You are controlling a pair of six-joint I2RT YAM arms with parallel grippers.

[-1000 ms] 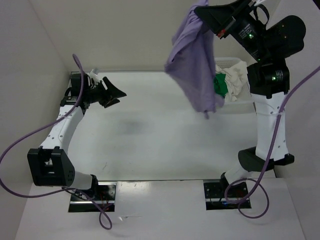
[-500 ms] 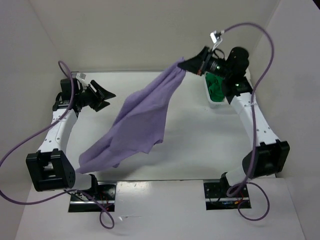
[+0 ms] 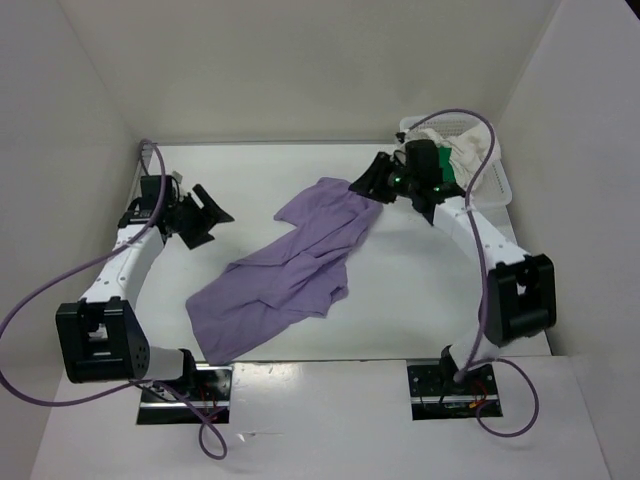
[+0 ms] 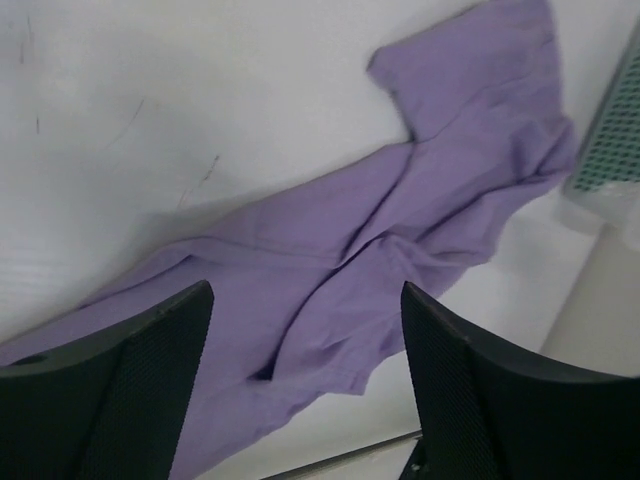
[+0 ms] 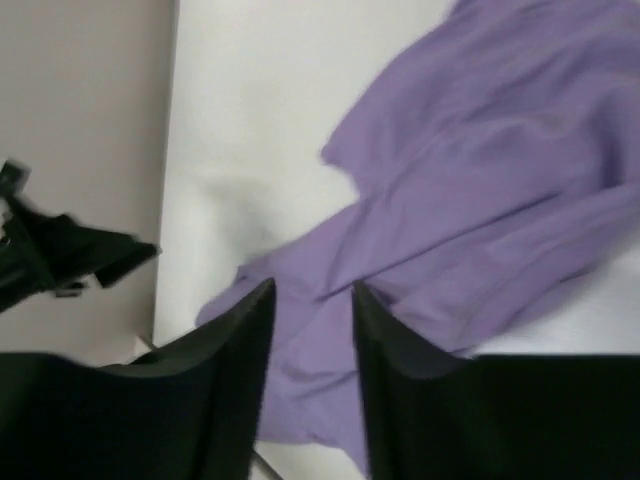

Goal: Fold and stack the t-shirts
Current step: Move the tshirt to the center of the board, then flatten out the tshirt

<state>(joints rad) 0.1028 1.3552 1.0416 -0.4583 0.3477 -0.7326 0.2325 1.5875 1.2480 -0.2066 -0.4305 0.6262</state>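
The lavender-purple t-shirt (image 3: 290,265) lies crumpled in a long diagonal strip across the table, from the back middle to the near left. My right gripper (image 3: 364,183) hovers at its far upper end, open, and the cloth (image 5: 480,200) shows beyond the gap between the fingers (image 5: 225,340). My left gripper (image 3: 212,215) stands open at the left, clear of the shirt, looking down on the purple cloth (image 4: 400,220). A creamy white t-shirt (image 3: 465,150) and a bit of green t-shirt (image 3: 456,178) sit bunched in the basket.
A white mesh basket (image 3: 497,180) stands at the back right corner, its edge (image 4: 610,130) also in the left wrist view. White walls close in the table on three sides. The left gripper (image 5: 60,260) shows in the right wrist view.
The right arm swung the purple shirt down from the air onto the table and its jaws opened, letting it go. The left jaws spread a little wider.
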